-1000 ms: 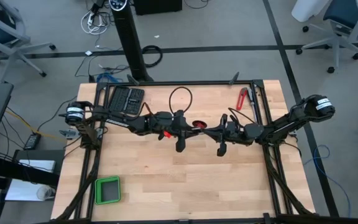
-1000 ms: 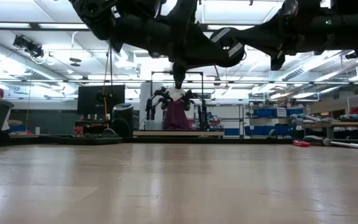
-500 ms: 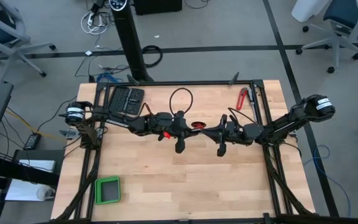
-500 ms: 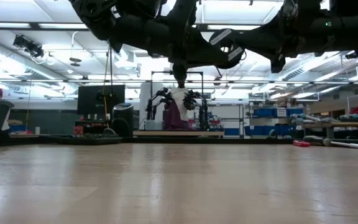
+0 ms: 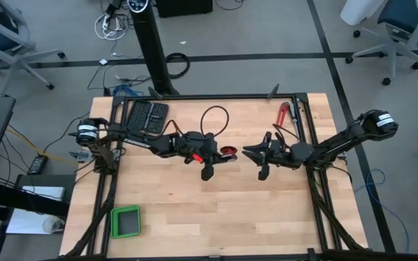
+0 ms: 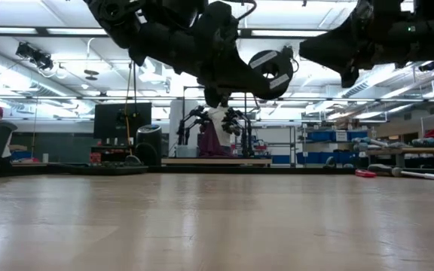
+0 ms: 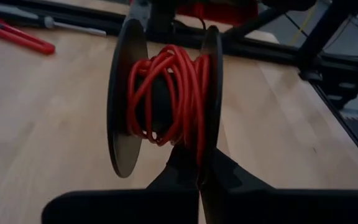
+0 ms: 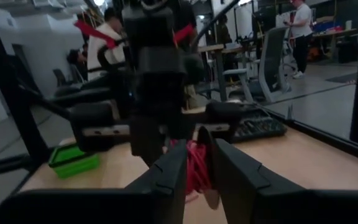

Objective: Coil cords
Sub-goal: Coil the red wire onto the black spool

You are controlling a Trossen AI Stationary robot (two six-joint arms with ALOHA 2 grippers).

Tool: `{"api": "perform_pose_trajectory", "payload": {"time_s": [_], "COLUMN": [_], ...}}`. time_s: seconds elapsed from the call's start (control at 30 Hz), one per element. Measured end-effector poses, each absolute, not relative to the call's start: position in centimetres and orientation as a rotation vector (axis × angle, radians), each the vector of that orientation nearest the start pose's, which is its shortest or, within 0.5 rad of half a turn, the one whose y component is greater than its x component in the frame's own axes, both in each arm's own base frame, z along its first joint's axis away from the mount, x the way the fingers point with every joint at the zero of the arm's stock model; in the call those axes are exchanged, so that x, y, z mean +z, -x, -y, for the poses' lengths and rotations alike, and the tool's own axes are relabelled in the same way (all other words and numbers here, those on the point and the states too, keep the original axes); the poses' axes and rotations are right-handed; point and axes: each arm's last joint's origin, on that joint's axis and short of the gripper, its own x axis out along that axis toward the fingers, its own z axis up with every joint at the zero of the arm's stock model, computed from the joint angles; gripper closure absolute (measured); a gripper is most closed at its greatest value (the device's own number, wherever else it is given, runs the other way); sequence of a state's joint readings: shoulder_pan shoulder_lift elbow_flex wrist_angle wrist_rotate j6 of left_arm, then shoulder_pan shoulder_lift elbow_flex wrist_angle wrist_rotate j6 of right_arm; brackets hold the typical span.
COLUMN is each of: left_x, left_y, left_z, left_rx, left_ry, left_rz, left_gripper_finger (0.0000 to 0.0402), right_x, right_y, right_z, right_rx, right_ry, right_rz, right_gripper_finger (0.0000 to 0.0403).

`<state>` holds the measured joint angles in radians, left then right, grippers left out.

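Note:
A dark spool (image 7: 123, 106) with two round flanges carries the thin red cord (image 7: 173, 93), wound loosely round its core. My left gripper (image 7: 199, 180) is shut on the spool over the table's middle (image 5: 221, 152). In the low view the spool (image 6: 271, 71) hangs high above the tabletop. My right gripper (image 5: 247, 151) stands a short way to the spool's right, facing it, level with it and touching nothing. Its fingers (image 8: 173, 171) are a little apart, and the red cord (image 8: 194, 165) shows beyond the gap. My left gripper pinches the rim of one spool flange (image 7: 209, 155) between its two fingers. The fingers come level from the table's left. The spool is lifted clear of the table, its flanges upright, one flat face toward the table's near edge.
A red-handled hand tool (image 5: 283, 114) lies at the far right of the table. A black keypad-like device (image 5: 146, 116) lies at the far left and a green box (image 5: 125, 221) at the near left. Black frame rails run along the table's sides.
My right gripper has drawn back from the spool toward the table's right edge. My left gripper has shifted a little toward the near edge and turned with the spool, whose flat flange face now shows in the low view.

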<state>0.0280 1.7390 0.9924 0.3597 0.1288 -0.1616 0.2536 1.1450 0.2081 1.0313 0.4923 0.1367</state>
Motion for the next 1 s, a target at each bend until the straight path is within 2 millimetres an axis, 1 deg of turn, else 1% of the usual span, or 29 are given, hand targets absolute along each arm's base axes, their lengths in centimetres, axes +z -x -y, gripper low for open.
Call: {"api": "perform_pose_trajectory", "payload": {"time_s": [0.07, 0.17, 0.27, 0.37, 0.6, 0.8, 0.9, 1.0], "left_x": [20.4, 20.3, 20.4, 20.7, 21.5, 21.9, 22.1, 22.0], "left_y": [-37.4, -37.3, -37.4, -37.5, -37.9, -38.1, -38.1, -38.1], "left_z": [-0.6, -0.6, -0.7, -0.7, -0.7, -0.9, -1.1, -1.2], "left_rx": [-0.077, -0.097, -0.125, -0.127, -0.142, -0.145, -0.146, -0.145], "left_ry": [0.193, 0.215, 0.243, 0.23, 0.193, 0.168, 0.157, 0.15], "left_rz": [-0.405, -0.414, -0.456, -0.494, -0.514, -0.516, -0.519, -0.523], "left_gripper_finger": [0.0401, 0.0401, 0.0401, 0.0401, 0.0401, 0.0401, 0.0401, 0.0401], "right_x": [18.8, 18.5, 18.4, 18.6, 18.5, 18.4, 18.3, 18.1], "right_y": [-19.7, -20.6, -21.8, -22.4, -22.6, -22.6, -22.6, -22.6], "right_z": [-3.5, -3.2, -2.9, -2.5, -1.8, -1.6, -1.6, -1.5], "right_rx": [-0.244, -0.243, -0.225, -0.236, -0.143, -0.122, -0.122, -0.126], "right_ry": [-0.17, -0.171, -0.166, -0.165, -0.206, -0.226, -0.239, -0.231], "right_rz": [0.088, 0.035, -0.023, -0.031, -0.044, -0.062, -0.075, -0.09], "right_gripper_finger": [0.0323, 0.0323, 0.0323, 0.0321, 0.0325, 0.0327, 0.0343, 0.0388]}}
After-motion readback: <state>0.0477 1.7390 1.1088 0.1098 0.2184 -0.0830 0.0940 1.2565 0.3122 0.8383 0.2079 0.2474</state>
